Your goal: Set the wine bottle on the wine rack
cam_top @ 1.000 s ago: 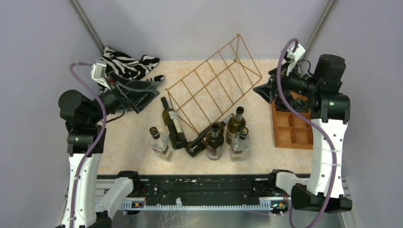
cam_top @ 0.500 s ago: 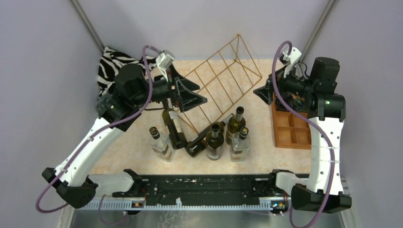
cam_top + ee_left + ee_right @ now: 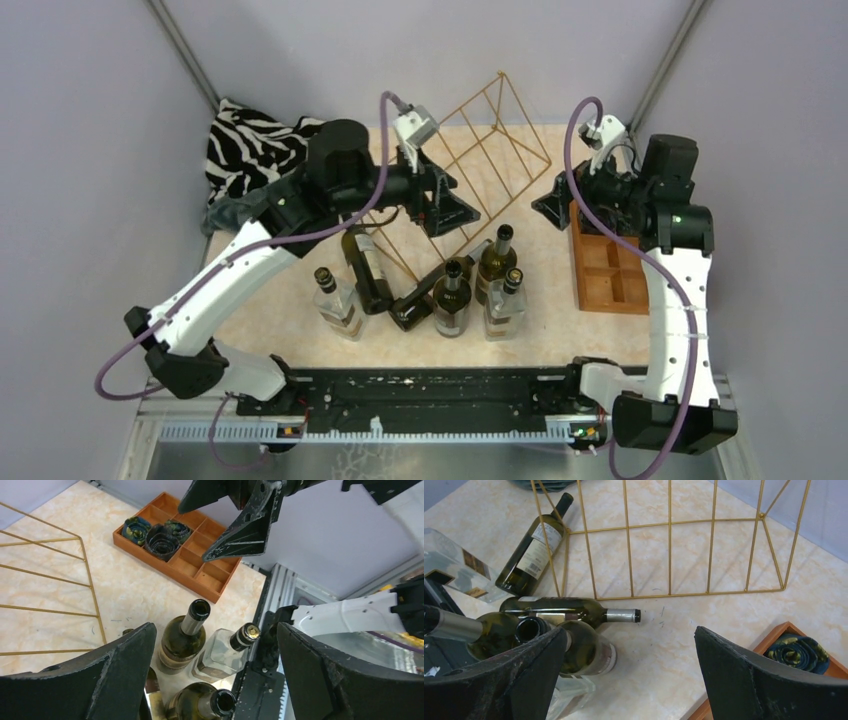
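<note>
Left gripper (image 3: 462,205): jaws spread wide, holding nothing. It hangs above the near left part of the wine rack (image 3: 470,165), with the standing bottles below and ahead of it in its wrist view.
Right gripper (image 3: 548,198): also wide open and empty. It is off the rack's right end, beside the orange tray (image 3: 612,285).
Rack position: at the back middle of the table (image 3: 270,310), set at an angle, with no bottle in its cells.
Bottles, total: six, all grouped on the near side of the rack.
Lying down: two. The labelled dark bottle (image 3: 366,262) has its neck at the rack's near left corner, and the second dark bottle (image 3: 569,611) lies just outside the rack's lower wire.
Standing: four. They are the olive bottle (image 3: 184,639), the dark bottle (image 3: 452,298), the right clear bottle (image 3: 225,652) and the left clear bottle (image 3: 336,302).
Tray contents: three dark rolled items (image 3: 162,541) in the far cells.
Cloth: one zebra-striped cloth (image 3: 248,150) at the back left.
Writing: pale labels on several bottles, but the text is too small to read.
</note>
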You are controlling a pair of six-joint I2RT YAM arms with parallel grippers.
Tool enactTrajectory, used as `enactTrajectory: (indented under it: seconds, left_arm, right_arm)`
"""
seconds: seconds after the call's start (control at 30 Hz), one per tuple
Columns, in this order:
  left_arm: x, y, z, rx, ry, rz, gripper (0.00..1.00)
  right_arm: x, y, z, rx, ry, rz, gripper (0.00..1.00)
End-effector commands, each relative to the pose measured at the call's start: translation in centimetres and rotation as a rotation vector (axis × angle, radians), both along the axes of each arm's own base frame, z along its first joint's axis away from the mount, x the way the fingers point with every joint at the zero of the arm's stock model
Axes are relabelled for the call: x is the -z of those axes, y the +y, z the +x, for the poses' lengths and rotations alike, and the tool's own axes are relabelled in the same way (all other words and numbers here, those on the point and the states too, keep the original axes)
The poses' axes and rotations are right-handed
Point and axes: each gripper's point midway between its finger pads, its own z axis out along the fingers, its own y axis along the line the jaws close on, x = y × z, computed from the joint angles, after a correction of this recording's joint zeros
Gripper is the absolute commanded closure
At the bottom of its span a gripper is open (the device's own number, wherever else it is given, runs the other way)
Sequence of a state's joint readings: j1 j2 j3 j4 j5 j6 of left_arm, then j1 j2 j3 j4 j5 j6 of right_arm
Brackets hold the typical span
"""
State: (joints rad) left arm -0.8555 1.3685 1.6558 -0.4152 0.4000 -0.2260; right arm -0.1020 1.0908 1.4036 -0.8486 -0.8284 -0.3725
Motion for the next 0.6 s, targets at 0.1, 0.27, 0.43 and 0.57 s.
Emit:
enactTrajectory:
  seconds: [0.1, 0.27, 0.43, 0.57]
  left_arm:
    - [4.4, -2.9, 1.3, -0.007, -0.035, 0.199, 0.06]
    - [6.2, -4.8, 1.4, 0.013, -0.041, 0.274, 0.06]
    - [9.2, -5.4, 2.2, -0.06, -0.062, 0.404, 0.06]
    - [10.6, -6.0, 2.7, -0.064, -0.086, 0.457, 0.08]
  right_arm:
    - [0.7, -1.6, 1.2, 0.097, -0.014, 0.011, 0.01]
    - [1.7, -1.9, 1.4, 0.109, 0.006, 0.03, 0.01]
    - [2.5, -1.9, 1.5, 0.106, 0.02, 0.047, 0.01]
    - [2.6, -1.9, 1.6, 0.104, 0.025, 0.056, 0.01]
